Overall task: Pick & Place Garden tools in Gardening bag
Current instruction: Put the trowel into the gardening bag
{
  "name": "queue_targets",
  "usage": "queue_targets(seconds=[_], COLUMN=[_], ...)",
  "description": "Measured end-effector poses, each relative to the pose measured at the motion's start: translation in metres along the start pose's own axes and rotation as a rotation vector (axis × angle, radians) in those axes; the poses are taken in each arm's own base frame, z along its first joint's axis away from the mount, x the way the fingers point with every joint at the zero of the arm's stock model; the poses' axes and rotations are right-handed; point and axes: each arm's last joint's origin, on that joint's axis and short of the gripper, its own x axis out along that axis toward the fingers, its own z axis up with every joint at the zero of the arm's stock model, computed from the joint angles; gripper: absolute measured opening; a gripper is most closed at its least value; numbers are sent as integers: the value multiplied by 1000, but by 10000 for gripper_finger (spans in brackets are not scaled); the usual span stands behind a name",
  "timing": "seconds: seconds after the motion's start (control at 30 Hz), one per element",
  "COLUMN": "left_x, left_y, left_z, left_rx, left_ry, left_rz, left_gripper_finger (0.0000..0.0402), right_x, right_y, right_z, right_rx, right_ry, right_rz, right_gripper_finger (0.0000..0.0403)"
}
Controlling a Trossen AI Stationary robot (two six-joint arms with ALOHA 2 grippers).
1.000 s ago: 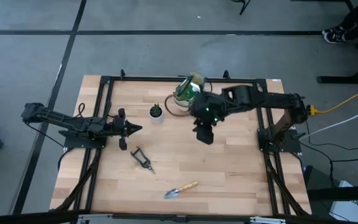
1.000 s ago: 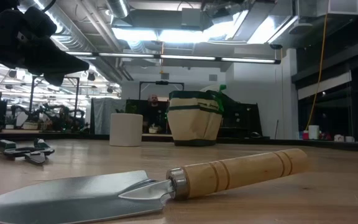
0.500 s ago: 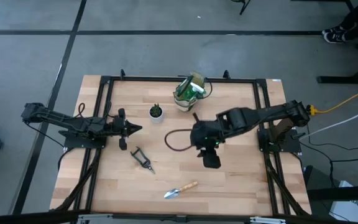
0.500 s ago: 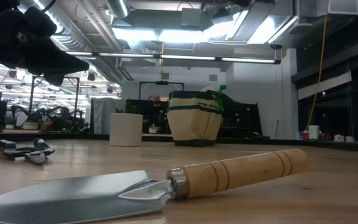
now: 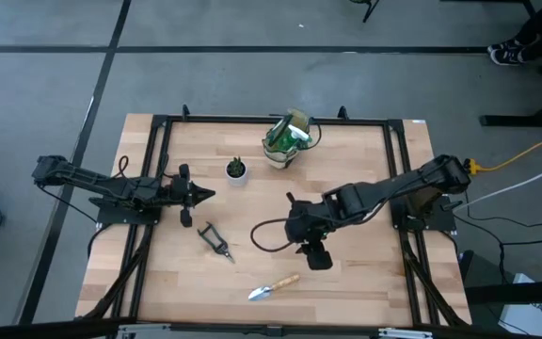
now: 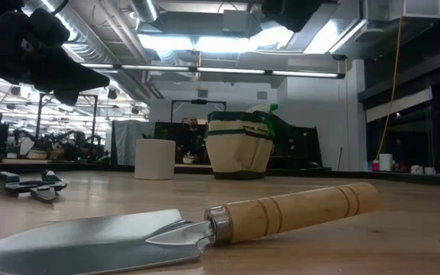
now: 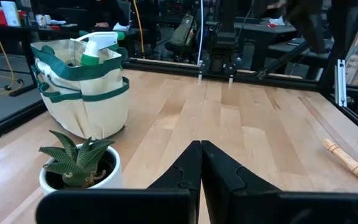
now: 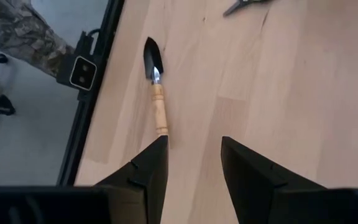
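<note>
The tan gardening bag (image 5: 286, 141) with green trim stands at the table's far middle, and the green spray bottle (image 7: 96, 48) sticks out of it. The wooden-handled trowel (image 5: 273, 287) lies flat near the near edge; it also shows in the right wrist view (image 8: 157, 93). The black shears (image 5: 216, 240) lie left of centre. My right gripper (image 5: 318, 259) is open and empty above the table, just far-right of the trowel. My left gripper (image 5: 200, 194) is shut and empty at the left. The pale stick in the left wrist view is the trowel's handle.
A small green plant in a white pot (image 5: 237, 170) stands left of the bag, just ahead of my left gripper (image 7: 201, 144). A dark cable loop (image 5: 266, 235) hangs by the right arm. A person's leg (image 8: 17, 31) shows beyond the table's near edge.
My right gripper has gone from beside the bag toward the table's near edge, ending above the board close to the trowel. Its arm has swung with it. The tools, bag and pot have stayed in place.
</note>
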Motion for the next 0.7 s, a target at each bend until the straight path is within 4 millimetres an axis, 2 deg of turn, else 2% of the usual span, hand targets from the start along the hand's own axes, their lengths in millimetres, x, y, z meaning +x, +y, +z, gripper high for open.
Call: queue_targets(seconds=[0.27,0.7], left_x=[0,0], left_y=[0,0], left_z=[0,0], left_rx=[0,0], left_ry=[0,0], left_rz=[0,-1], left_gripper_finger=[4,4], right_x=[2,2], right_y=[0,1], right_z=[4,6], right_rx=[-7,-12], right_ry=[-55,-72], right_rz=[9,11], right_gripper_finger=[158,238])
